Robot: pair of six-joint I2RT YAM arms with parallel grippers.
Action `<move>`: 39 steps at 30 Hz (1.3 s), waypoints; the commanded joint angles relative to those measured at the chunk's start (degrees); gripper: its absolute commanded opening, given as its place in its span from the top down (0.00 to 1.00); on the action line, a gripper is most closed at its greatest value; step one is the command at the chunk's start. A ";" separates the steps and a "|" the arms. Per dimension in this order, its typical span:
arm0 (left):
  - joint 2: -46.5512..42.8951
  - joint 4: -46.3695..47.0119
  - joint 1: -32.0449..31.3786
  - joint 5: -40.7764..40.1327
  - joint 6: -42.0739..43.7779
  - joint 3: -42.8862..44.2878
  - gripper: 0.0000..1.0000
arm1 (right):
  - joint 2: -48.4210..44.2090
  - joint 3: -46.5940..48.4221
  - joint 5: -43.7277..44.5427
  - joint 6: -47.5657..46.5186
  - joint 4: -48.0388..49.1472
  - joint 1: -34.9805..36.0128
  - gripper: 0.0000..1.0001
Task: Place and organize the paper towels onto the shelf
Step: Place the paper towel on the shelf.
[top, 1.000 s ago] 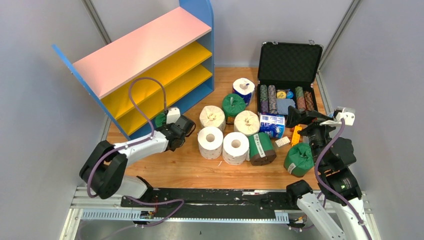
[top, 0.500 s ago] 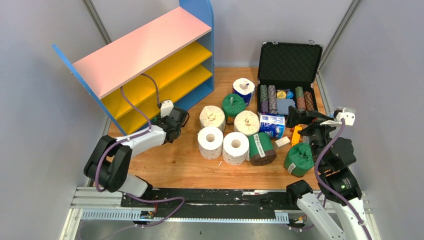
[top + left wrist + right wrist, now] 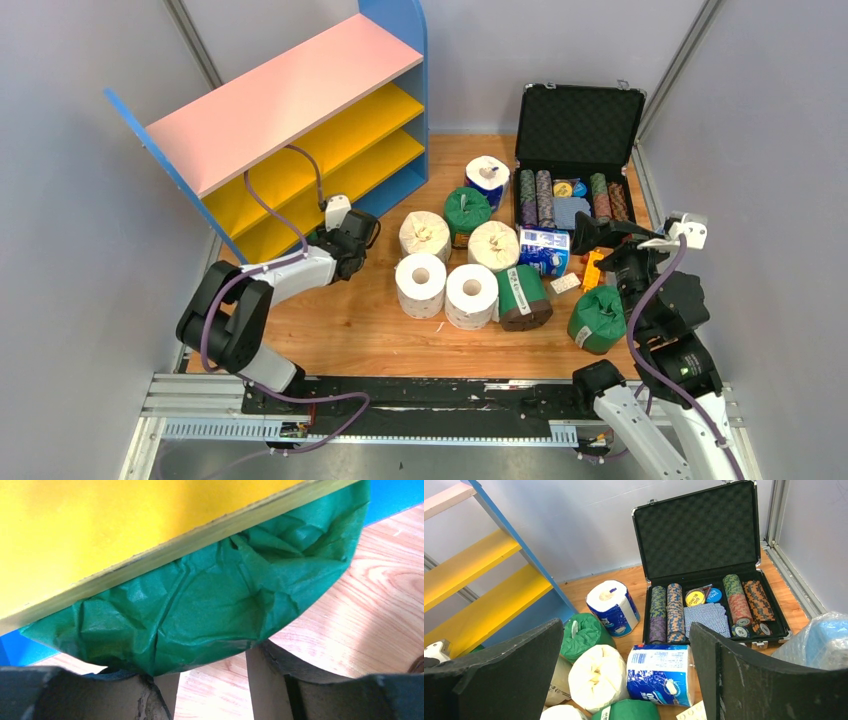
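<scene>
Green-wrapped roll (image 3: 200,615) half swallowed under the yellow shelf board (image 3: 125,535) in the left wrist view, top edge gone from sight. Barely a sliver of it visible from the top camera, tucked behind the left gripper (image 3: 335,243). Left fingertips (image 3: 265,680) at the roll's lower edge; grip on the roll impossible to confirm. Right gripper's fingers (image 3: 764,680) looming dark and blurred across the lower frame, masking the rolls beneath. Blue-white printed pack (image 3: 659,675) partly blocked, print too small to read. Pale blue object (image 3: 824,640) clipped at the right edge, unidentifiable.
</scene>
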 commanded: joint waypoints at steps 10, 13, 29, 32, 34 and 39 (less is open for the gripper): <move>-14.90 -0.01 2.07 -0.45 -1.40 -2.88 0.22 | 1.00 0.36 0.21 -0.71 -0.23 -0.19 0.00; -16.55 2.36 2.65 -2.36 -1.50 -5.43 0.12 | 1.28 0.45 -0.10 -0.57 -0.23 -0.15 0.00; -9.60 29.18 6.50 3.46 6.32 -11.46 0.00 | 0.76 0.36 -0.04 -0.88 -0.32 -0.18 0.00; -8.43 32.10 7.16 5.81 8.07 -11.73 0.01 | 0.93 0.37 -0.31 -0.80 -0.33 -0.14 0.00; -7.33 34.26 7.33 7.78 9.45 -11.65 0.04 | 1.02 0.37 -0.35 -0.79 -0.32 -0.23 0.00; -3.57 38.34 7.35 14.38 13.29 -10.21 0.14 | 1.03 0.37 -0.36 -0.79 -0.29 -0.14 0.00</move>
